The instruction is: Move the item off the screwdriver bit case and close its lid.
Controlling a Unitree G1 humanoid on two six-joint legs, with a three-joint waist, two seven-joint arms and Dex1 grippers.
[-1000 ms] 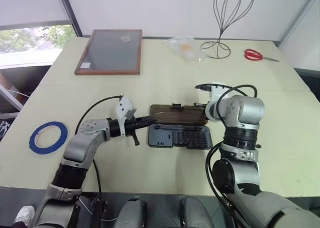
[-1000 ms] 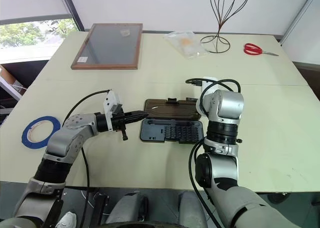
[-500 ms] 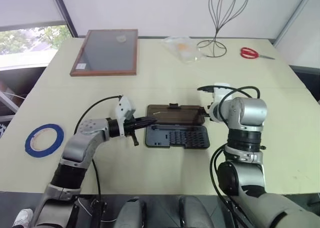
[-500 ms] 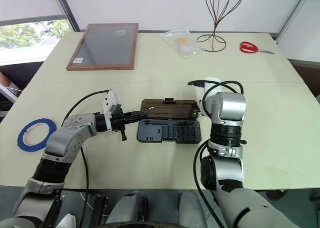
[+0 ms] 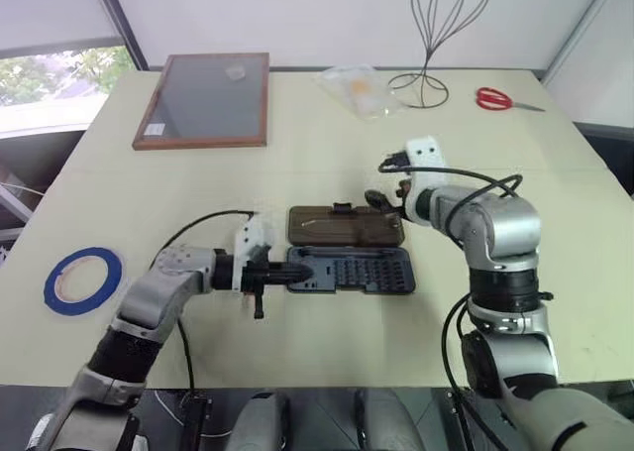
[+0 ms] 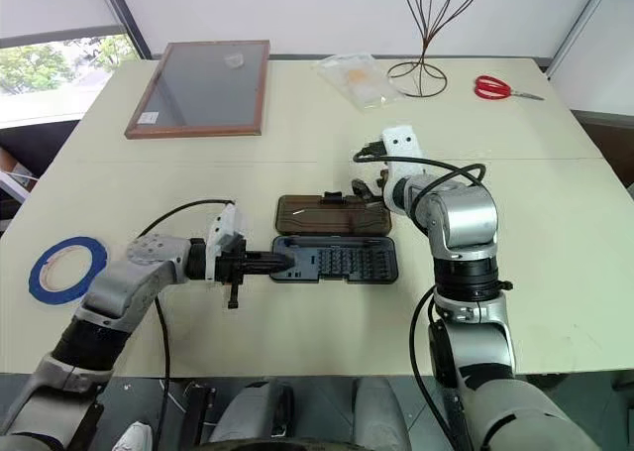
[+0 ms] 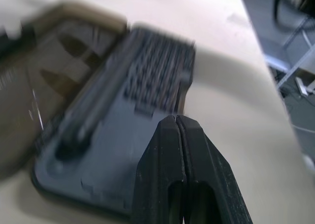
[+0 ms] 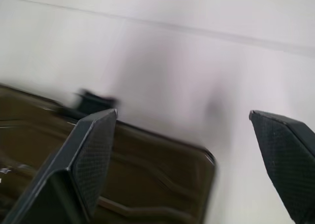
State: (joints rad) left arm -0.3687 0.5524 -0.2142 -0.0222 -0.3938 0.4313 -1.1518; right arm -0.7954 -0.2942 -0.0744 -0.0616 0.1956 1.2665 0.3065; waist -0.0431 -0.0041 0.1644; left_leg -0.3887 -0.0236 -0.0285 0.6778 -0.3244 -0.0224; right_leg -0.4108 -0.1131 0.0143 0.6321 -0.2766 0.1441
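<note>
Here, the left gripper (image 6: 282,264), at the centre left of the head camera frame, has its two black fingers pressed together with nothing between them; its tip rests at the left end of the open bit case (image 6: 335,260). The right gripper (image 5: 380,197), right of centre, has its fingers (image 8: 93,150) spread wide and grasping nothing, above the right end of the lid (image 6: 332,214). The smoky brown lid lies flat on the table (image 5: 327,337), folded back above the dark grey base, whose rows of small bits face up. The blue tape ring (image 6: 65,268) lies flat at the far left edge, well apart from the case. A wooden-framed grey board (image 6: 198,86) sits upper left, a wire stand (image 6: 433,35) top centre, and red scissors (image 6: 497,88) upper right.
</note>
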